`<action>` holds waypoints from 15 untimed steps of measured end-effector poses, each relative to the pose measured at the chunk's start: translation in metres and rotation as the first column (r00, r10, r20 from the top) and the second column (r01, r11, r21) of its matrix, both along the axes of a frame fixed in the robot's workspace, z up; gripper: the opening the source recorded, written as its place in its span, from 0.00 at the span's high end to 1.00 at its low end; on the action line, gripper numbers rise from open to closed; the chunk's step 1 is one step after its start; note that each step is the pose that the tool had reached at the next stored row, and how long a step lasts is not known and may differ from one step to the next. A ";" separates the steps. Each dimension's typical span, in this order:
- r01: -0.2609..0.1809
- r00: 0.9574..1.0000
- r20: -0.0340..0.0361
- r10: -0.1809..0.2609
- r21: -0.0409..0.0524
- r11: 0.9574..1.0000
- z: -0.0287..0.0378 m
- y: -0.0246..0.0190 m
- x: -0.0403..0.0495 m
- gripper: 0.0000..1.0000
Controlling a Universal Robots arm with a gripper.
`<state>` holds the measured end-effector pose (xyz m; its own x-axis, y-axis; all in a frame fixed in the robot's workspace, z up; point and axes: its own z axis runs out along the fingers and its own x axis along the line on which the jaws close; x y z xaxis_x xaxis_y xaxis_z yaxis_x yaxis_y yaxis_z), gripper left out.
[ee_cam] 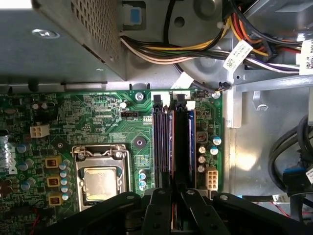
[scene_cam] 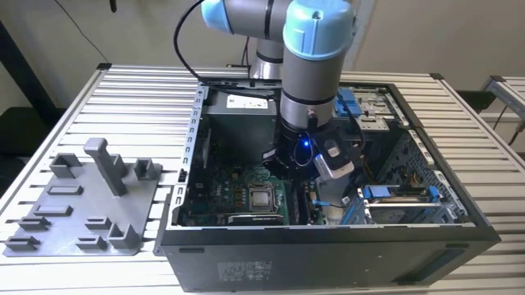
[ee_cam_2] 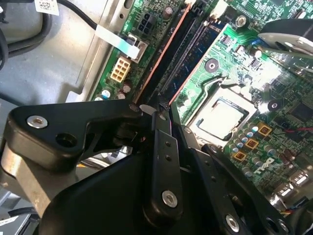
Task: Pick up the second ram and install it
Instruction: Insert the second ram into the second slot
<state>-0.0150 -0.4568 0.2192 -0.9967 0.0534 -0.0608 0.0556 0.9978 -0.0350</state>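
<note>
My gripper (scene_cam: 299,178) reaches down inside the open computer case, over the memory slots of the green motherboard (scene_cam: 238,196). In both wrist views its black fingers (ee_cam: 161,208) stand close together, shut on the second ram (ee_cam: 174,147), a thin dark stick seen edge-on. The ram (ee_cam_2: 166,54) lies along a slot beside the processor socket (ee_cam: 102,178). A neighbouring slot (ee_cam: 161,142) holds another dark stick. How deep the held ram sits in its slot I cannot tell.
The case walls (scene_cam: 328,246) enclose the work area. A bundle of power cables (ee_cam: 195,49) and the perforated power supply (ee_cam: 58,44) sit beyond the slots. In the exterior view a grey holder tray (scene_cam: 82,209) with upright posts lies on the slatted table at the left.
</note>
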 end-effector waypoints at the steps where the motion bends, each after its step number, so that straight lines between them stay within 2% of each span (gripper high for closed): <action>1: 0.000 1.000 0.000 0.000 0.001 1.000 0.0034 0.0000 0.0000 0.86; 3: 0.000 1.000 0.000 0.000 0.002 1.000 0.0103 0.0000 0.0000 0.86; 6: -0.001 1.000 0.000 0.001 0.007 1.000 0.0110 0.0000 -0.0001 0.86; 7: -0.001 1.000 0.000 0.001 0.014 1.000 0.0104 0.0000 -0.0002 0.86; 10: -0.004 1.000 0.000 0.004 0.046 0.999 0.0097 -0.0002 -0.0005 0.86; 11: -0.004 1.000 0.000 0.004 0.051 0.999 0.0096 -0.0009 -0.0007 0.86; 13: -0.004 1.000 0.000 0.004 0.051 0.999 0.0094 -0.0024 -0.0006 0.86; 14: -0.004 1.000 -0.004 0.004 0.052 0.999 0.0092 -0.0036 -0.0006 0.86; 15: -0.004 1.000 -0.013 0.004 0.053 0.999 0.0090 -0.0048 -0.0006 0.86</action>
